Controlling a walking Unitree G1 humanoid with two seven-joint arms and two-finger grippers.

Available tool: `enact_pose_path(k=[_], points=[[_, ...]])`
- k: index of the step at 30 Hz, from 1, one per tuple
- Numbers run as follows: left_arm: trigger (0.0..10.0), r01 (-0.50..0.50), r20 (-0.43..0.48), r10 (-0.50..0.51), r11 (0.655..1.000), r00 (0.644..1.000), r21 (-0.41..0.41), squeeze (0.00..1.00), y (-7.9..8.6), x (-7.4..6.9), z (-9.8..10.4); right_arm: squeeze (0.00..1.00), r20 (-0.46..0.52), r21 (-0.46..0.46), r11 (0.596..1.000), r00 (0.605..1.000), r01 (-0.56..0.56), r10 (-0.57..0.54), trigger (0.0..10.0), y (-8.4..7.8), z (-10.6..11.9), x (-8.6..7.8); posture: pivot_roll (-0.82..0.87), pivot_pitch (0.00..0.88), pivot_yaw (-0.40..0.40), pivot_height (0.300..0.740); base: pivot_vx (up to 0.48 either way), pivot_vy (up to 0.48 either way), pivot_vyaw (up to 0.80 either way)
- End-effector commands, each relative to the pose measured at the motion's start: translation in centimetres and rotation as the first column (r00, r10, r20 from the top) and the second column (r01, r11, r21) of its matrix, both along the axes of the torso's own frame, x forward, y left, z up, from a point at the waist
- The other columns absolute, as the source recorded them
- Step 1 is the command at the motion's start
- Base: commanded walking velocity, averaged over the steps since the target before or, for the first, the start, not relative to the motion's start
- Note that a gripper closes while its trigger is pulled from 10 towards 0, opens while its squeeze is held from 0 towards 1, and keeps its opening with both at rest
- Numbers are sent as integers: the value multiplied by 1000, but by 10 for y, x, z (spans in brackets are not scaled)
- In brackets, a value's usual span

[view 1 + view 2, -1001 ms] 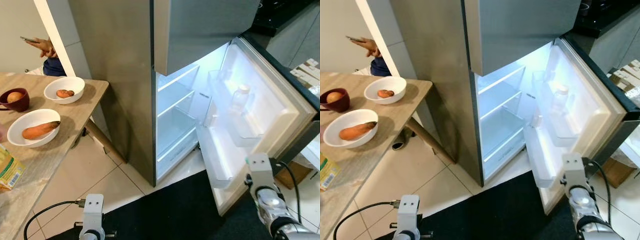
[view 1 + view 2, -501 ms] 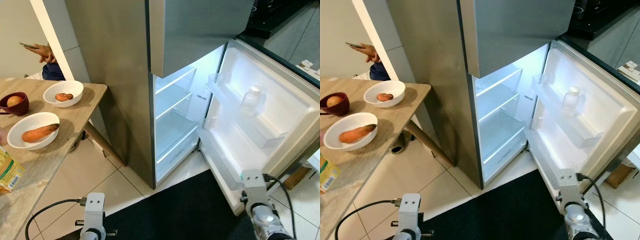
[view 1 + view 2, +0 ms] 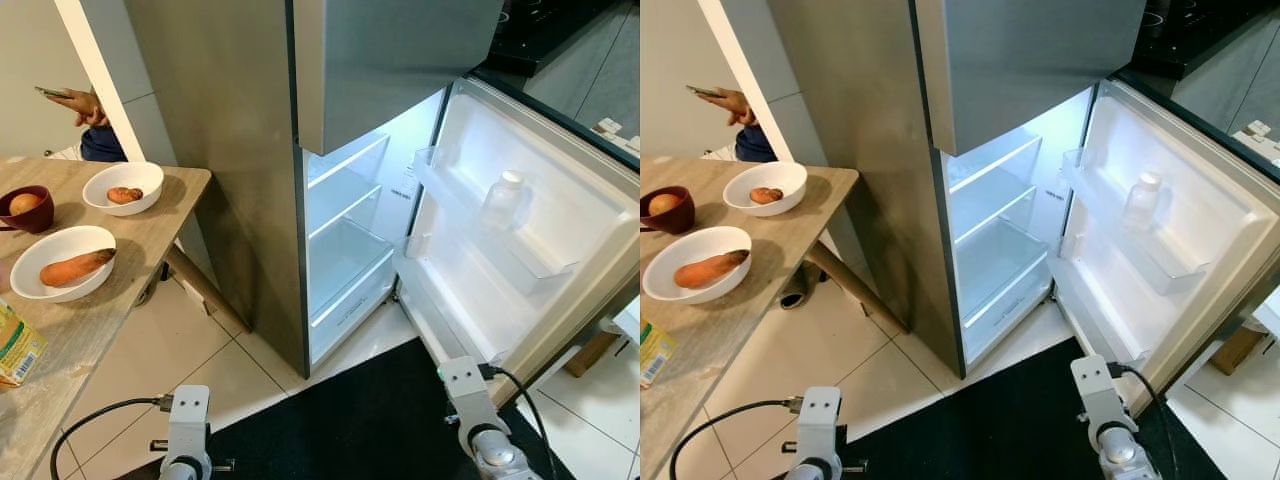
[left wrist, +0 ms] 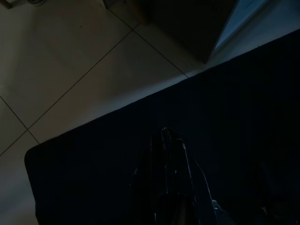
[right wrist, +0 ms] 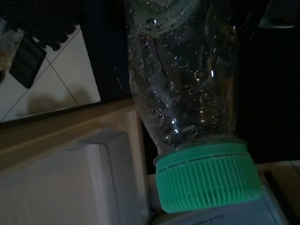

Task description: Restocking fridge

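The fridge (image 3: 250, 150) stands with its lower door (image 3: 560, 210) swung wide and its lit shelves (image 3: 345, 255) bare. One clear bottle with a white cap (image 3: 500, 200) stands in the door's shelf. In the right wrist view a clear, wet bottle with a green cap (image 5: 187, 103) hangs close to the camera, beside the white lower edge of the door (image 5: 70, 178); my right gripper is shut on it. My right wrist (image 3: 465, 395) is low, below the door. My left gripper (image 4: 171, 145) hangs shut over the black mat.
A wooden table (image 3: 100, 310) at the left carries a white bowl (image 3: 30, 270) with a sweet potato (image 3: 75, 267), a second white bowl (image 3: 135, 175), a maroon bowl (image 3: 35, 215) and a carton (image 3: 15, 345). A person's hand (image 3: 80, 102) holds a phone behind it. A black mat (image 3: 340, 420) covers the floor.
The fridge door stands wider open than a second ago. My right arm has sunk lower and drifted left in view. The camera has shifted slightly.
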State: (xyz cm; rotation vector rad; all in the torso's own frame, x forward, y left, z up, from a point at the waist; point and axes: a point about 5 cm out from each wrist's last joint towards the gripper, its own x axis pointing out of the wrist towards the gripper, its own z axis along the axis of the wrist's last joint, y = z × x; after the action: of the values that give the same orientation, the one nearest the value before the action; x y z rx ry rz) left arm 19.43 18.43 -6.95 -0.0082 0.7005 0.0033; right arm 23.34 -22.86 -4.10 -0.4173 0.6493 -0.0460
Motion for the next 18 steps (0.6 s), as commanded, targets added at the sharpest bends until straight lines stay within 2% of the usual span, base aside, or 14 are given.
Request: enact_pose_path(k=[1, 9, 12, 13, 14, 15, 18], points=[[10000, -4, -3, 4, 1000, 1000, 6, 0, 1, 0, 0, 0, 7, 9, 1000, 1000, -12, 12, 10000, 3, -1, -2, -107, 83, 38, 740, 0, 0, 0], [10000, 6, -2, -6, 1000, 1000, 6, 0, 0, 0, 0, 0, 46, 11, 1000, 999, 10, -10, 10000, 0, 4, 3, -114, 91, 44, 740, 0, 0, 0], [10000, 1, 1, -1, 1000, 1000, 4, 0, 1, 0, 0, 0, 94, 62, 998, 995, 20, -26, 10000, -1, 9, 8, -112, 95, 41, 740, 0, 0, 0], [10000, 1, 1, -1, 1000, 1000, 5, 0, 1, 0, 0, 0, 98, 104, 994, 995, 13, -24, 10000, 2, 9, 8, -111, 95, 42, 740, 0, 0, 0], [10000, 1, 1, -1, 1000, 1000, 5, 0, 1, 0, 0, 0, 98, 104, 994, 995, 13, -24, 10000, 2, 9, 8, -111, 95, 42, 740, 0, 0, 0], [10000, 3, 0, -3, 1000, 1000, 5, 0, 1, 0, 0, 0, 98, 149, 989, 995, 0, -15, 10000, 7, 8, 7, -111, 95, 44, 740, 0, 0, 0], [10000, 7, -2, -7, 1000, 1000, 6, 0, 1, -1, 0, 0, 91, 161, 987, 996, -15, 1, 10000, 13, 5, 4, -110, 96, 48, 740, 0, 0, 0]])
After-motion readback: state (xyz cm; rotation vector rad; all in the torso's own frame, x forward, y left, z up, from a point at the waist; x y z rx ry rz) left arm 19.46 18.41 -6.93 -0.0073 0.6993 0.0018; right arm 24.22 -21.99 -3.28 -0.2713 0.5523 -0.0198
